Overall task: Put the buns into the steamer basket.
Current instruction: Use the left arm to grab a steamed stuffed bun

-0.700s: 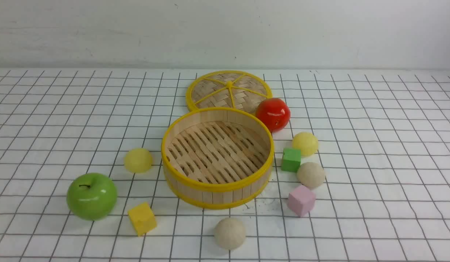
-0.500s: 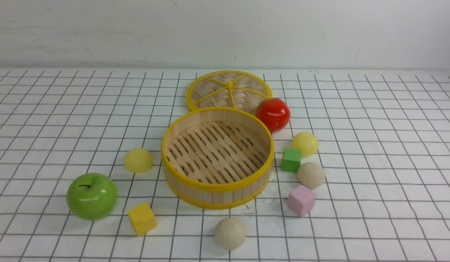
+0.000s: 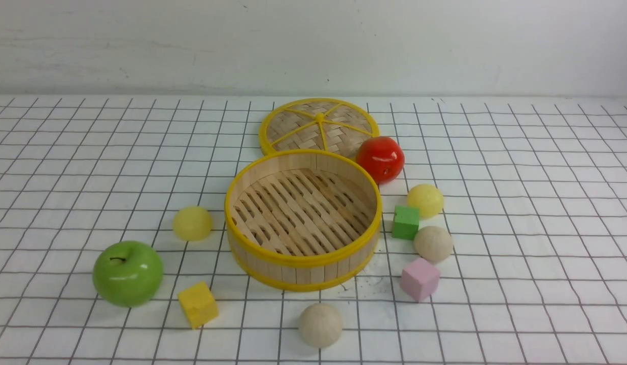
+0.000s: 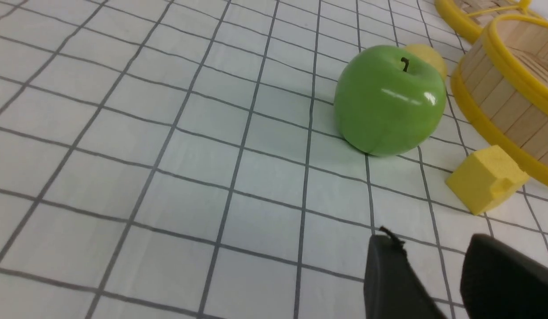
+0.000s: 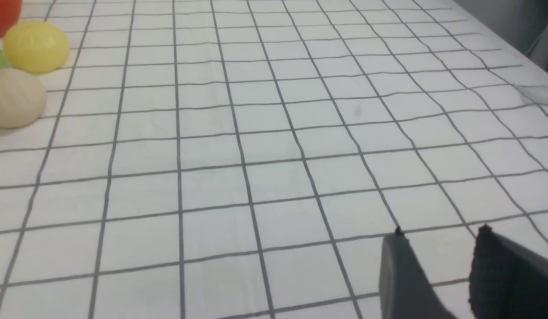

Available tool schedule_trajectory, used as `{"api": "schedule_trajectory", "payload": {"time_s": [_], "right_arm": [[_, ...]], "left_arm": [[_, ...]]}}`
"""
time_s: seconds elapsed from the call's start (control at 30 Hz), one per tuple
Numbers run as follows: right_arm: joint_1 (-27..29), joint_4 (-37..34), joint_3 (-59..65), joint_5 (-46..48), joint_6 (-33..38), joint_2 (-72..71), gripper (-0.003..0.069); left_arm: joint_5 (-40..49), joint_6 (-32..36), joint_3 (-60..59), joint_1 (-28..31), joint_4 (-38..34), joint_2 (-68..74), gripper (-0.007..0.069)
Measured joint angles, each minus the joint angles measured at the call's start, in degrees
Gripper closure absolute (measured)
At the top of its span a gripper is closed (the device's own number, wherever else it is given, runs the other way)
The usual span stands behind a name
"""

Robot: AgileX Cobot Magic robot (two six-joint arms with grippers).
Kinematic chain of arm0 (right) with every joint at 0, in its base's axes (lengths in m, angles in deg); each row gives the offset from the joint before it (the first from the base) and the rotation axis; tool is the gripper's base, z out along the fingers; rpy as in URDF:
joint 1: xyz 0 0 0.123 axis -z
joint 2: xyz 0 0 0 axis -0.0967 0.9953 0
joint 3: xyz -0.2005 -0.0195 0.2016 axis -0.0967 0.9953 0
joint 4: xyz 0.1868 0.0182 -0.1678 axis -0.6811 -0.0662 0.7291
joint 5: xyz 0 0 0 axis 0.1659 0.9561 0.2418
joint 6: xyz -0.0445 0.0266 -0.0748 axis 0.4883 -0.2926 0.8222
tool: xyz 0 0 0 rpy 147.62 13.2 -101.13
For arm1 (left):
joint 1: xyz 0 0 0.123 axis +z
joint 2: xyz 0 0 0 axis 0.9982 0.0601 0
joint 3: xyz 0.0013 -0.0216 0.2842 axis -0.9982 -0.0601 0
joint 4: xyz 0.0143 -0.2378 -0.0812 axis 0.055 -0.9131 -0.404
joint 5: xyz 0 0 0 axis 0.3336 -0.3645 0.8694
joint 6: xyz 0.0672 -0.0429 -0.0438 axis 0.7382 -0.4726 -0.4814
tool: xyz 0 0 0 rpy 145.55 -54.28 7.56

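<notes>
No shift since earlier; smooth domed buns (image 3: 192, 223) outside slatted steamer basket (image 3: 298, 271); left hand (image 4: 431, 248), right hand (image 5: 440, 239) parted.

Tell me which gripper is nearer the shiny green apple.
Left. The left gripper sits close to the green apple; the right gripper is past the beige round bun, across the bamboo steamer basket from it.

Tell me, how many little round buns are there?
4, all outside the steamer basket: a yellow bun to its left, a second yellow bun to its right, a beige bun beside the pink cube, a second beige bun in front. None seems hidden.
</notes>
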Motion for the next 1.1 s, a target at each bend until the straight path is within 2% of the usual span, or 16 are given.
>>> {"api": "schedule_trajectory", "payload": {"time_s": [0.17,0.4,0.63,0.73,0.9,1.0,1.1], "right_arm": [[0.0,0.0,0.0,0.0,0.0,0.0,0.0420],[0.0,0.0,0.0,0.0,0.0,0.0,0.0420],[0.0,0.0,0.0,0.0,0.0,0.0,0.0420],[0.0,0.0,0.0,0.0,0.0,0.0,0.0420],[0.0,0.0,0.0,0.0,0.0,0.0,0.0420],[0.0,0.0,0.0,0.0,0.0,0.0,0.0420],[0.0,0.0,0.0,0.0,0.0,0.0,0.0420]], "left_arm": [[-0.5,0.0,0.0,0.0,1.4,0.0,0.0386],[-5.6,0.0,0.0,0.0,1.5,0.0,0.0386],[-15.5,0.0,0.0,0.0,1.6,0.0,0.0386],[-26.8,-0.9,0.0,0.0,1.1,0.0,0.0386],[-38.8,-5.0,0.0,0.0,-0.2,0.0,0.0386],[-40.9,-6.8,0.1,0.0,-0.4,0.0,0.0386],[-38.7,-8.2,3.4,0.0,-0.4,0.0,0.0386]]}}
